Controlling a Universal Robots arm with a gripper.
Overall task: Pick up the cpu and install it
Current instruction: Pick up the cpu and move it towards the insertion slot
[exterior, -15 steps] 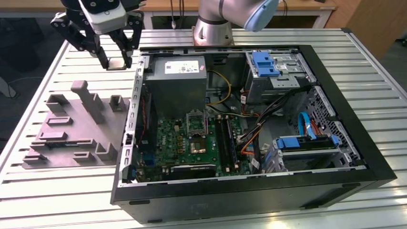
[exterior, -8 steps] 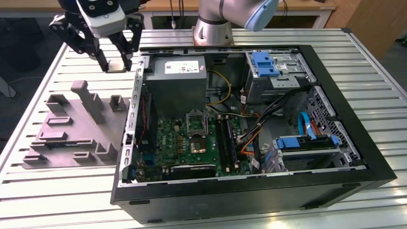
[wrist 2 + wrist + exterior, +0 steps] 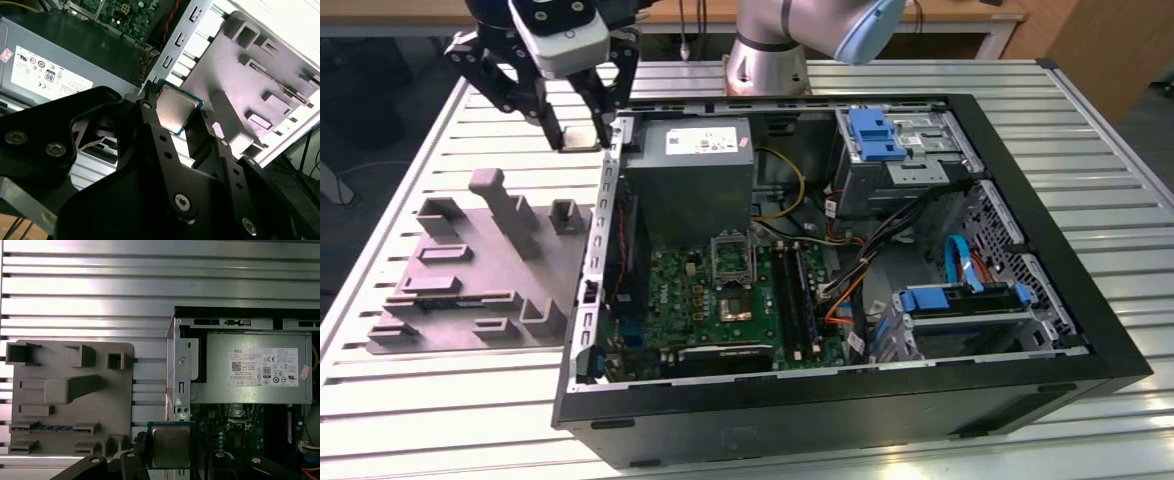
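Exterior view, starting from its left: a grey plastic block (image 3: 480, 270) with upright posts lies on the slatted metal table (image 3: 400, 400), with none of its recesses showing a chip. Just beyond the block's far corner the gripper (image 3: 587, 140) hangs above the table, close to the corner of the open computer case (image 3: 1107, 330). Its fingers point straight down from a wrist that reaches out from the arm (image 3: 787, 40) based at the table's far side. In the second wrist view the two black fingers (image 3: 150, 125) are closed on the cpu (image 3: 177, 112), pinching it by two opposite edges, silver top facing the camera and well off any surface. The first wrist view shows the same chip (image 3: 171, 445) level and square between them, over the line where the case wall meets the table. It is probably light and stiff, with a smooth lid that could slip and a delicate underside, so this edge grip looks like the right hold. Further toward the exterior view's right, inside the case, come the grey power supply (image 3: 700, 150), the green motherboard (image 3: 707, 300) below it, and then the blue-tabbed drive bays (image 3: 881, 135).
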